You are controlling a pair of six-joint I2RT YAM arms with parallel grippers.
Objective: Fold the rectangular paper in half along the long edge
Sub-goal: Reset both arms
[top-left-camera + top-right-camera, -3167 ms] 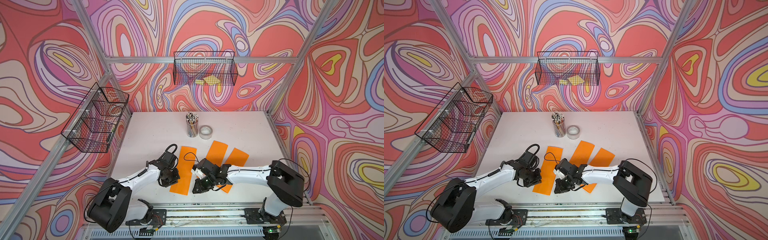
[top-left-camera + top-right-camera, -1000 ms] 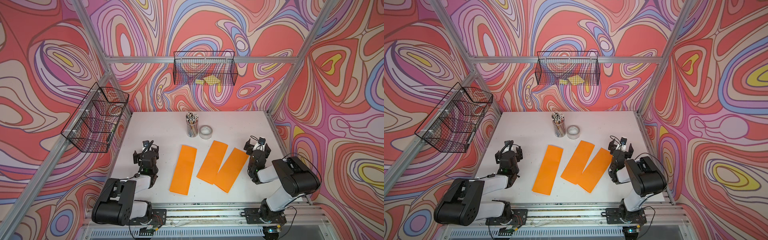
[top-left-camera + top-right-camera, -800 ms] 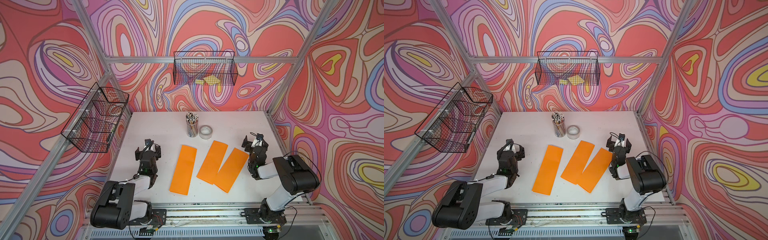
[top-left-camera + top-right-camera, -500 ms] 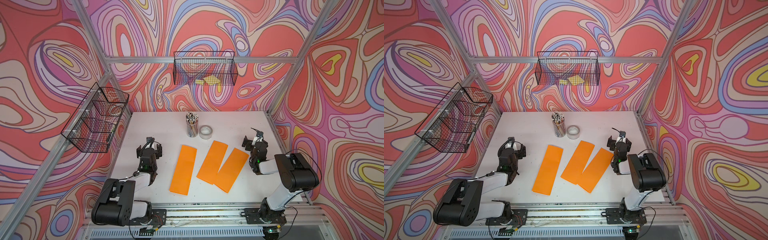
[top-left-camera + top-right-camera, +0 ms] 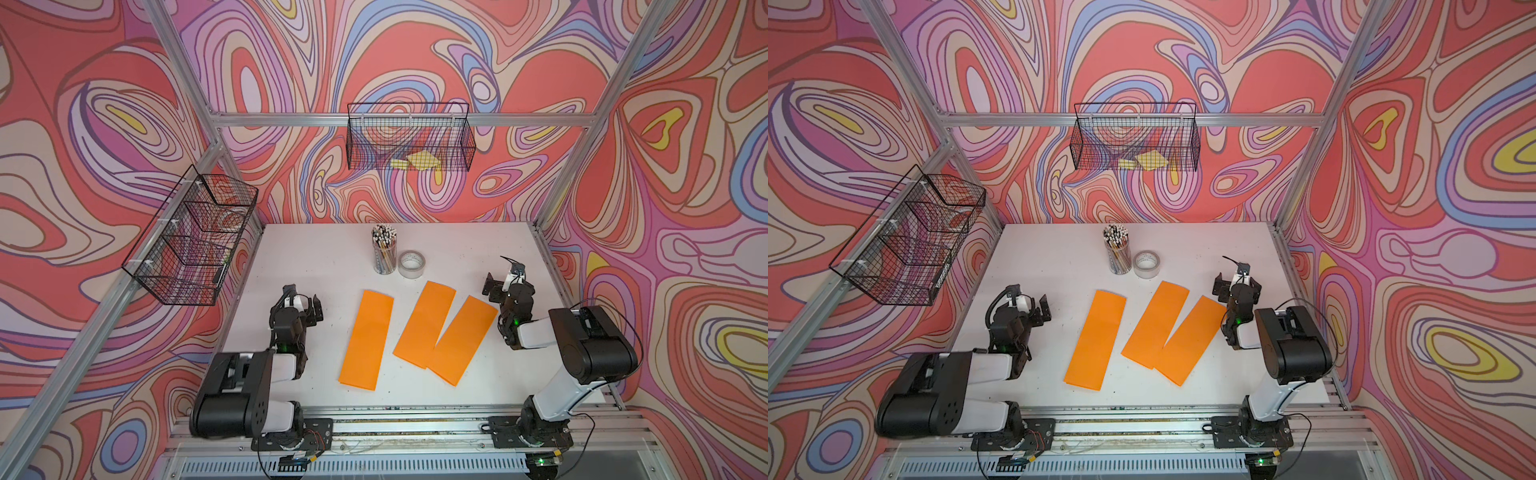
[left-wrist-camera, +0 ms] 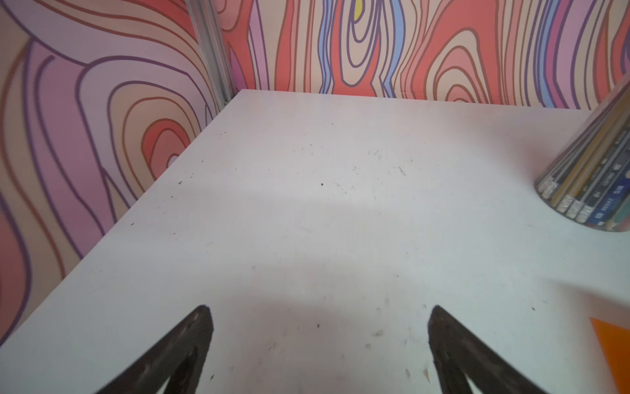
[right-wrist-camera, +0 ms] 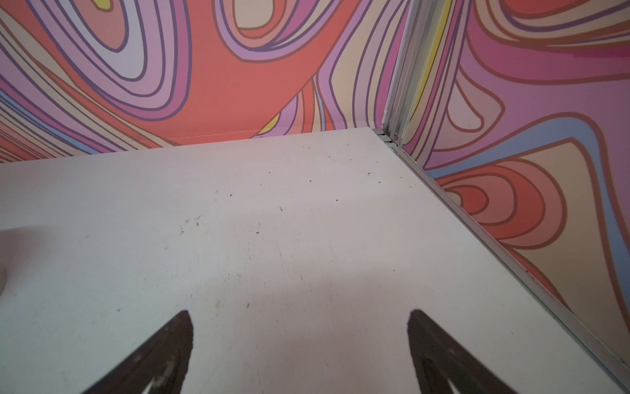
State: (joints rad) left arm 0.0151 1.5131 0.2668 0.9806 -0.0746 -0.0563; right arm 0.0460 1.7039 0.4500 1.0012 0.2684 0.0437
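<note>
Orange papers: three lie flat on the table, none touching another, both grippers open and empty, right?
No. In both top views the middle paper and right paper overlap; only the left paper lies apart. The rest stands.

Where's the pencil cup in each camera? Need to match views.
Both top views: the pencil cup stands at the far middle of the table, with the tape roll close beside it.
Left wrist: cut off at the frame's edge.
Right wrist: not in it.
Shared landmark: the white table, in all four.
</note>
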